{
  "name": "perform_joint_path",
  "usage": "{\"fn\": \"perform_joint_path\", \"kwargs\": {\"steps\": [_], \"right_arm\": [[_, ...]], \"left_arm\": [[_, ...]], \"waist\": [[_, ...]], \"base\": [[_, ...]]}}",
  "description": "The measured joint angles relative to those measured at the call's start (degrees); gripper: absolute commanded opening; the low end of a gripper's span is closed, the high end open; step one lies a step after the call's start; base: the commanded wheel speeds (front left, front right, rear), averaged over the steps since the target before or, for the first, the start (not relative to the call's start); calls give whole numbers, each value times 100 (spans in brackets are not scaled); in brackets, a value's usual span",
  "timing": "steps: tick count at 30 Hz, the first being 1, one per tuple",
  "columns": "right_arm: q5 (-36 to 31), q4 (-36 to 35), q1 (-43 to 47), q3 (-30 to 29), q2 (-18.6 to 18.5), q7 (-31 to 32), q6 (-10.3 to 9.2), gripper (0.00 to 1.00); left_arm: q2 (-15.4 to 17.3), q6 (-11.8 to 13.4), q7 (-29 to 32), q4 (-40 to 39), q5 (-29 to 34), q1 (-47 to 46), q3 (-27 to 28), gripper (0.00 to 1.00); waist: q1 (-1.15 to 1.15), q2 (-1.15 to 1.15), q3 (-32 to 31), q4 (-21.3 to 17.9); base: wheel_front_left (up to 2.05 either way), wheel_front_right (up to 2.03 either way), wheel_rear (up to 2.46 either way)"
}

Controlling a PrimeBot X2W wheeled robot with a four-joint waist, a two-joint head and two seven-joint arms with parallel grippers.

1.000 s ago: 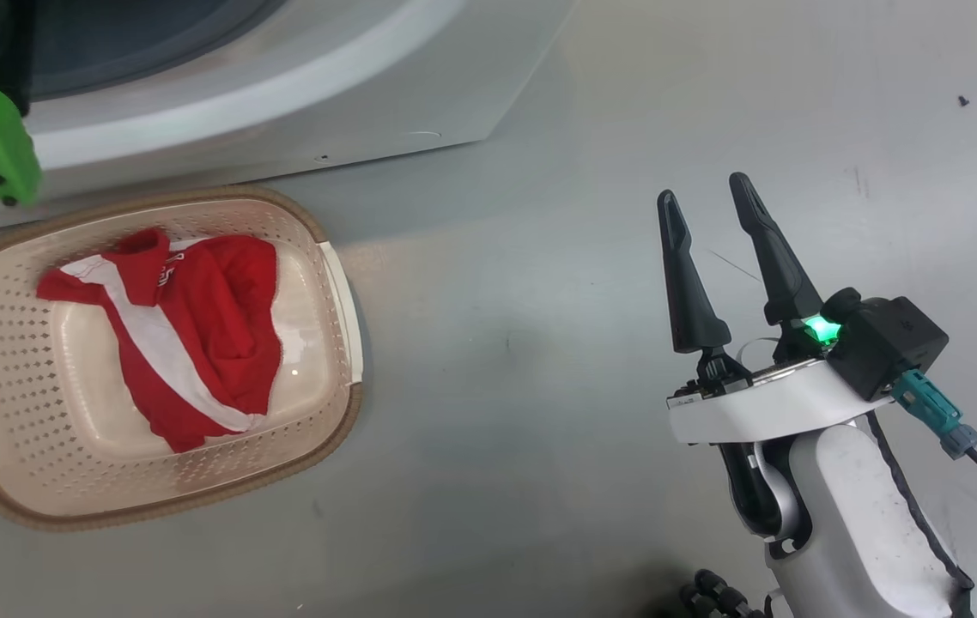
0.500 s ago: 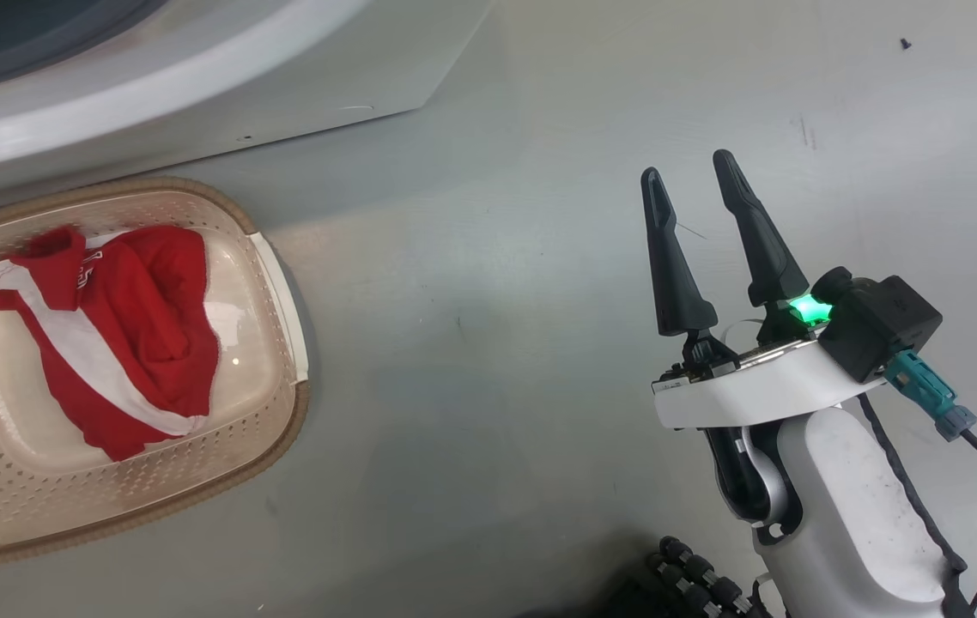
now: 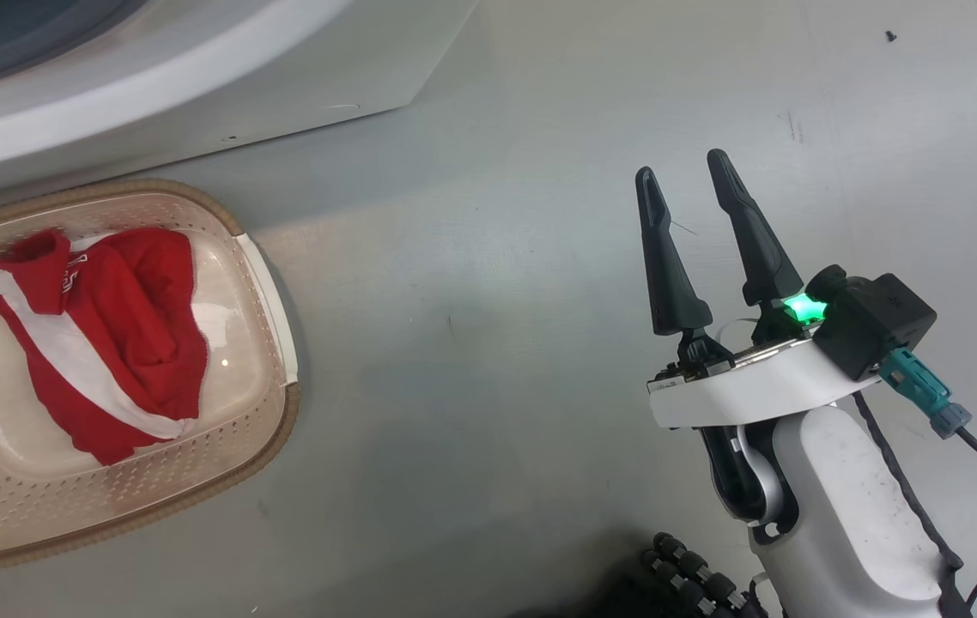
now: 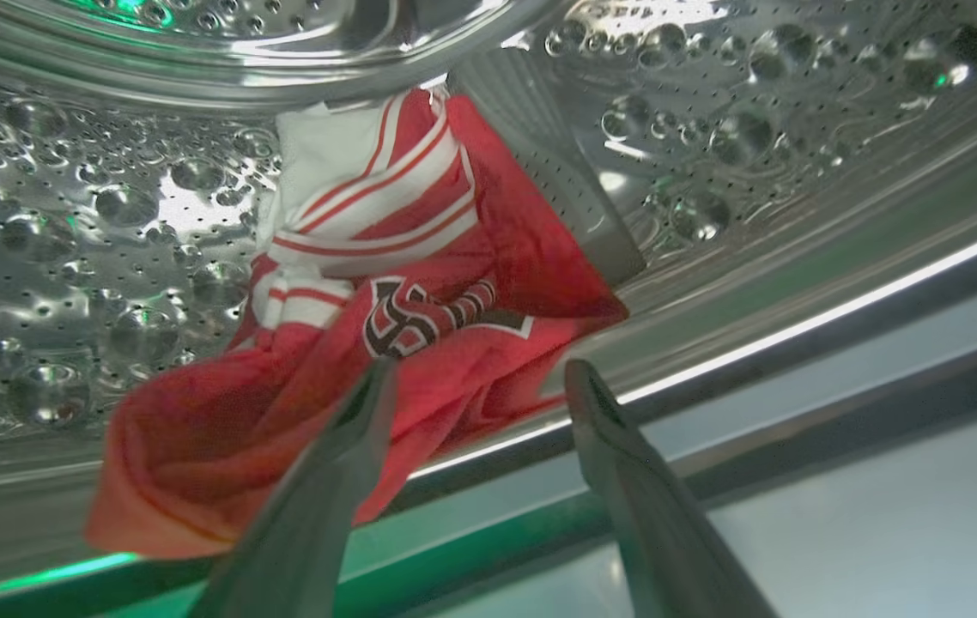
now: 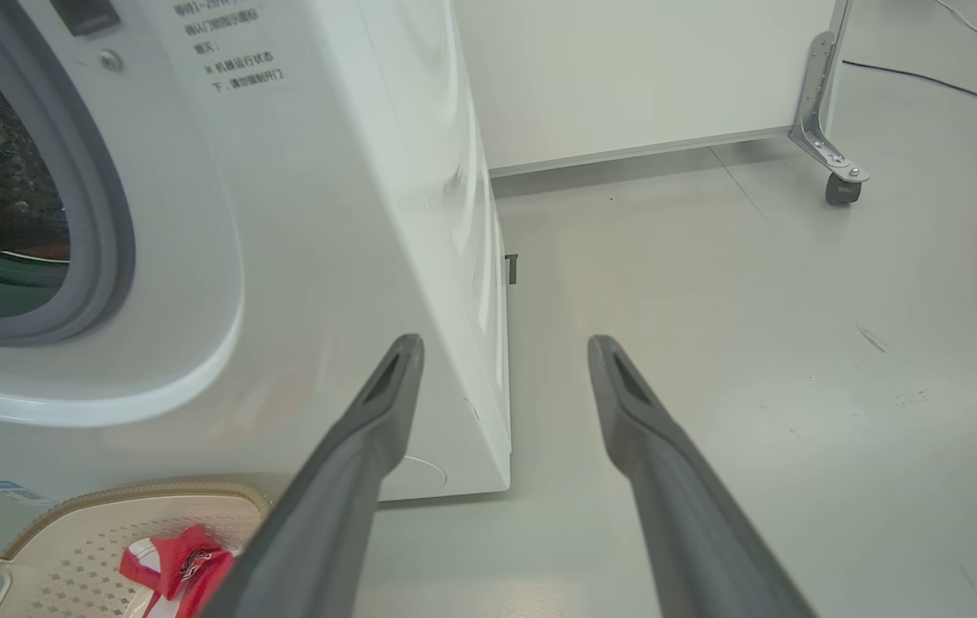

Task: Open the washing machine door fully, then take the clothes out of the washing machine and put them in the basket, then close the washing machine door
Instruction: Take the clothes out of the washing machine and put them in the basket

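A red garment with a white stripe [image 3: 85, 335] lies in the cream basket [image 3: 270, 283] on the floor before the white washing machine [image 3: 197, 77]. Inside the steel drum [image 4: 68, 257], a red jersey with white trim and dark letters [image 4: 420, 292] lies crumpled. My left gripper [image 4: 476, 378] is open just in front of that jersey, its left finger overlapping the cloth. My right gripper [image 3: 684, 167] hovers open over bare floor, well right of the basket. From the right wrist, the washing machine [image 5: 325, 215] and the basket [image 5: 68, 549] show at left. The door is out of view.
Grey floor [image 3: 471, 360] spreads between the basket and my right arm. A white panel on a castor [image 5: 836, 184] stands behind the machine's right side, with a cable on the floor [image 5: 926, 77] beyond it.
The head camera has swung right, so basket and machine slid left in the picture. The green part of my left arm left the head view. The right gripper kept its pose.
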Motion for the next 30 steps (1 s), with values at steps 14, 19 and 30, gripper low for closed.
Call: {"fn": "perform_joint_path", "kwargs": {"steps": [14,19,30], "right_arm": [[0,5,-90,5,0,0,-44,100],[0,5,-126,1,0,-1,-49,100],[0,5,-207,-22,0,0,-51,100]], "left_arm": [[215,-24,439,249,226,-300,-158,0],[229,-24,432,252,325,-337,-187,0],[229,-24,276,266,336,-497,-208,0]], "waist": [[0,0,58,-15],[0,0,78,-13],[0,0,96,41]], "base": [[0,0,0],[0,0,0],[0,0,0]]}}
